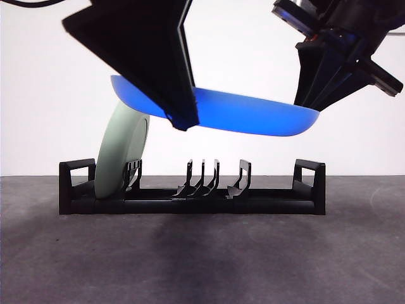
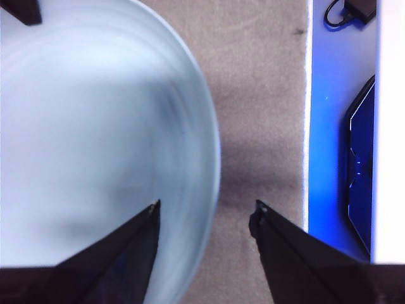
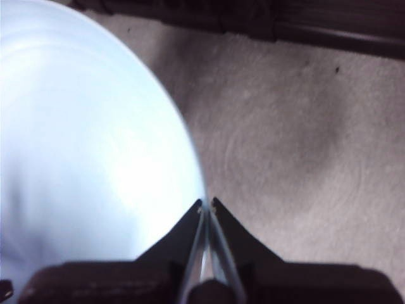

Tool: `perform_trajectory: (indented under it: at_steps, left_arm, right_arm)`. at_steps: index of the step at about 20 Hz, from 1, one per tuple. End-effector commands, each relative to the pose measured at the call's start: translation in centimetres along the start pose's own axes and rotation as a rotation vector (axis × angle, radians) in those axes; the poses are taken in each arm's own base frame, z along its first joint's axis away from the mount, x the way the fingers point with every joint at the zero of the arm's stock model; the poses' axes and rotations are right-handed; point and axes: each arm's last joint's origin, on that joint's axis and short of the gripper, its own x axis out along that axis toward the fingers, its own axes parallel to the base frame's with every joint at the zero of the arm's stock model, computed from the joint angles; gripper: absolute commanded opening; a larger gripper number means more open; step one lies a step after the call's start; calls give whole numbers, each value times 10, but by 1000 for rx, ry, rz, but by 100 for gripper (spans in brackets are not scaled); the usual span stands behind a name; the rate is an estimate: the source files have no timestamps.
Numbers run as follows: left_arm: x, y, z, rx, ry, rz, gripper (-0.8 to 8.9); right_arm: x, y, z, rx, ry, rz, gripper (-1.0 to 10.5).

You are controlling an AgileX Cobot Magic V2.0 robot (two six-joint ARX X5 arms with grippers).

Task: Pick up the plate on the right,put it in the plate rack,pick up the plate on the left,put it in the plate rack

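Right hand (image 3: 206,204): closed on the rim of the shallow round blue plate (image 1: 253,114), both jaws pinching its edge.
Blue plate: in the air, nearly level and slightly tilted, above the long low black plastic plate rack (image 1: 190,196); not touching it.
Left hand (image 2: 205,212): jaws spread apart and gripping nothing; 1 jaw lies over the blue plate's rim, the other over the grey table (image 2: 259,95) beside it.
Pale green round plate (image 1: 120,155): standing on edge, leaning, in the rack's end slot, below the blue plate's far rim from the right hand.
Rack: on the table, other prongs unfilled.
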Motion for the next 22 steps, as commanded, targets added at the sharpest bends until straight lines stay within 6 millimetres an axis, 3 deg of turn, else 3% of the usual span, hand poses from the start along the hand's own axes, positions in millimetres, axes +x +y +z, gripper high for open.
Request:
perform_trajectory:
  at_steps: [1, 4, 13, 16, 17, 22]
  left_arm:
    - [3, -2, 0, 26, 2, -4, 171]
    - [3, -3, -1, 30, 10, -16, 3]
    - [3, -4, 1, 23, -19, -56, -8]
    - [3, -3, 3, 14, -39, -46, -8]
    - [3, -2, 4, 5, -47, -42, -8]
    - [3, 5, 13, -135, -147, 2, -8]
  right_arm:
    - [-3, 1, -1, -19, -4, 6, -9]
    - [-9, 3, -3, -25, -17, 8, -8]
    - [-29, 10, -8, -58, -84, 19, 9]
    - [-43, 8, -8, -66, -147, 13, 312]
    - [-48, 8, -9, -66, -170, 12, 360]
    - [-92, 3, -14, -73, -394, -6, 347]
